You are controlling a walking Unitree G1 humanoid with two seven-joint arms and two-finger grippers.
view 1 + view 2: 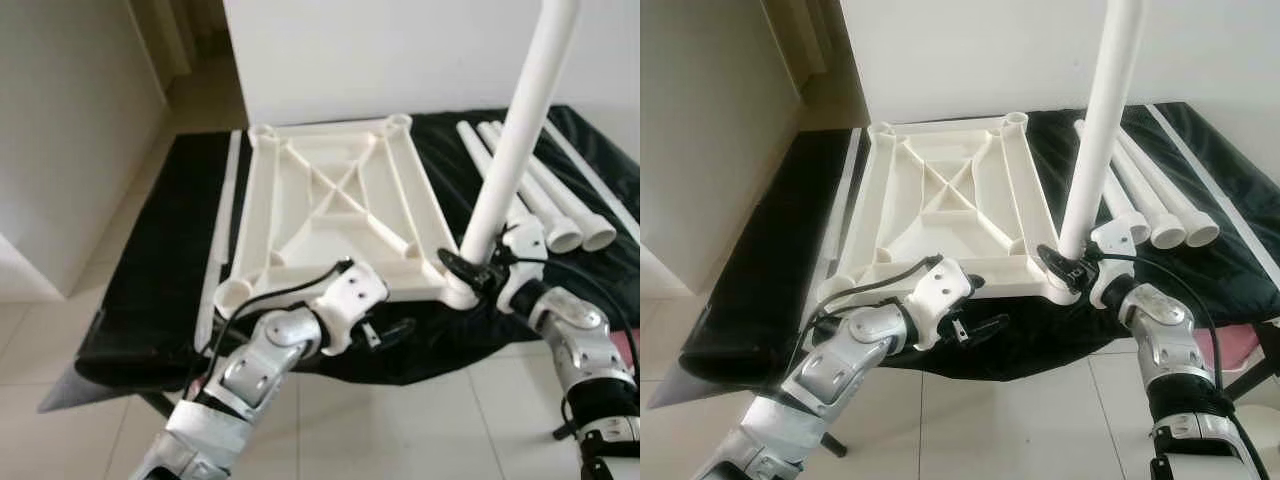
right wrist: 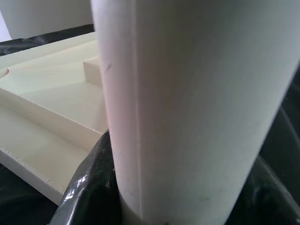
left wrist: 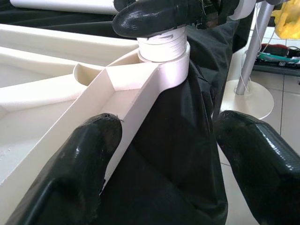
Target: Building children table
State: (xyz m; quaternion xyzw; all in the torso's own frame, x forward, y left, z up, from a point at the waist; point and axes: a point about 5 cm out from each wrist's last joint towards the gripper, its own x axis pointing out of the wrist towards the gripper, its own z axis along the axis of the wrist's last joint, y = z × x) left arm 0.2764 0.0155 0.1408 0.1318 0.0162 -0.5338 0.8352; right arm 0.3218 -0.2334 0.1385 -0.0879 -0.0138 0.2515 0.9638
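- My right gripper (image 1: 478,272) is clamped on the table leg (image 1: 520,130), seated in the near-right corner socket (image 1: 458,292) of the upturned tabletop (image 1: 335,205).
- Leg leans; risk it cross-threads or jams.
- My left gripper (image 1: 385,333) is spread wide, holding nothing, at the near edge; tabletop could slide on the black cloth (image 1: 160,280).

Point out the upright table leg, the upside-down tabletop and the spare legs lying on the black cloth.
upright table leg (image 1: 515,130), left eye view, mid shaft.
upside-down tabletop (image 1: 335,205), left eye view, crossed ribs.
spare legs (image 1: 1160,210), right eye view, middle of the bundle.

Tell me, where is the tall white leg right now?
The table leg stands in the tabletop's near right corner socket, held by the right gripper.
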